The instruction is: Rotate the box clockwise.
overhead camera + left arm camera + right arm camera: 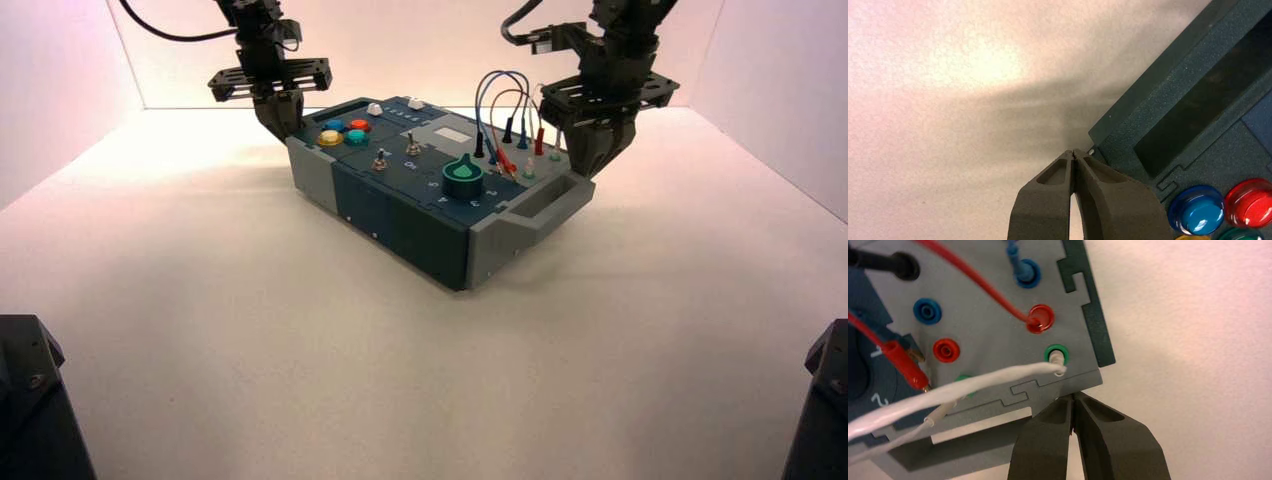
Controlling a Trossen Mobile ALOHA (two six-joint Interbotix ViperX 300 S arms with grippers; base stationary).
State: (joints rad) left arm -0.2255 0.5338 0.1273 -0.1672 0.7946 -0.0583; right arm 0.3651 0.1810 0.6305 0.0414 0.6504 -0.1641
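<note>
The long dark teal and grey box (400, 205) lies slanted on the white table, its grey handle end toward the right. My left gripper (281, 118) is shut, and its tips (1074, 154) rest against the box's far left corner (1108, 132), next to the round buttons. At the opposite end, my right gripper (592, 158) is also shut. Its tips (1073, 397) press on the grey end panel (988, 355) near the corner, just past the green socket (1056, 351) with the white wire.
Red and blue jumper wires (505, 100) loop above the right end, beside a green knob (463, 178). Blue (1196, 210) and red (1250, 202) buttons sit close to the left fingers. White walls close in the back and sides. Dark robot bases (35, 400) (820, 400) fill the near corners.
</note>
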